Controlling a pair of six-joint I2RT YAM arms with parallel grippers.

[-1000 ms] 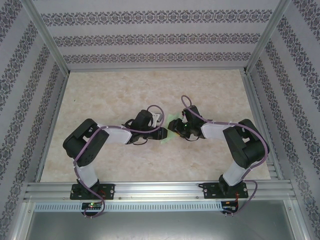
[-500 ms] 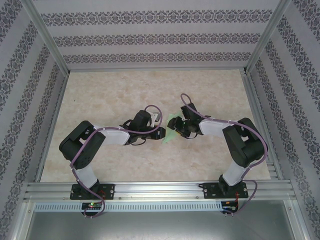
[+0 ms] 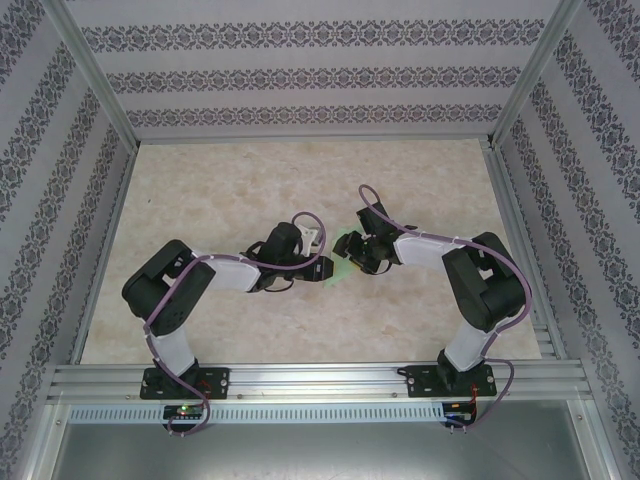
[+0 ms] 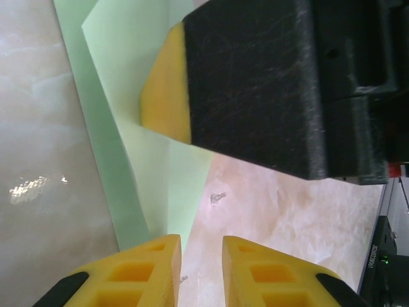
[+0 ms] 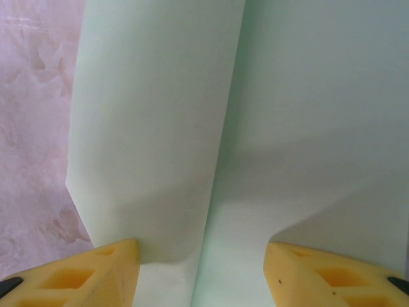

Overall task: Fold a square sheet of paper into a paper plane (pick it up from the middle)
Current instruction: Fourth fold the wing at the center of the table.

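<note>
Folded sheet of paper (image 3: 343,248) flat on the table (image 3: 200,200), mid-table between both arms, about where it lay a second ago. Right gripper (image 5: 201,268) edged slightly left and farther over the sheet since then, fingers spread wide, one yellow pad (image 4: 165,96) down on the paper. Left gripper (image 4: 201,268) just beside the sheet's near tip, fingers a narrow slit apart, gripping nothing.
</note>
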